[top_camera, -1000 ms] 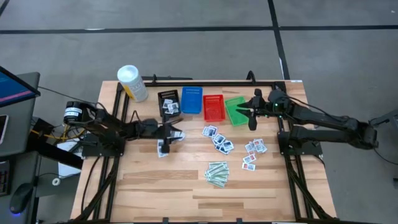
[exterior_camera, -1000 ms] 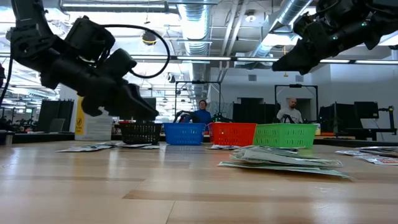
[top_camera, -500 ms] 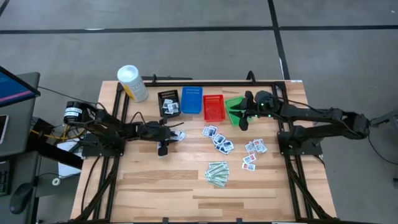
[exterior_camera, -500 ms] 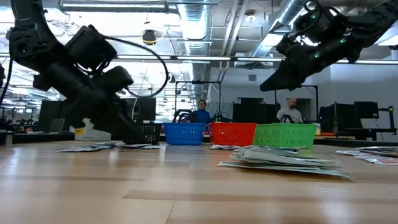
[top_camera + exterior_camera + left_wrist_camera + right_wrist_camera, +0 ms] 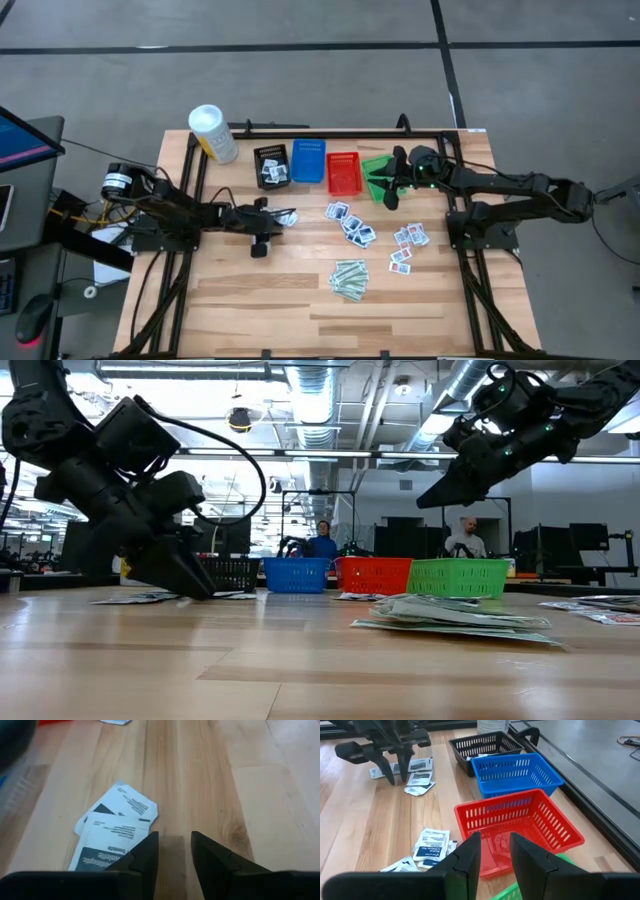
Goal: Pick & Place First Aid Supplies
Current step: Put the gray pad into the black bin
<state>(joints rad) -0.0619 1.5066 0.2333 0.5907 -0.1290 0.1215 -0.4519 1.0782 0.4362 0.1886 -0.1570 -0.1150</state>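
Wooden table (image 5: 300,300), flat white dark-printed packets (image 5: 116,831), left claw (image 5: 173,851) apparently empty, slightly parted

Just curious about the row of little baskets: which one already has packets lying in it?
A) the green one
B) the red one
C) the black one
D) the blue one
C: the black basket holds white packets in the overhead view, while the blue basket and red basket show bare floors.

Smooth wooden table (image 5: 300,295), plastic baskets (image 5: 520,820)
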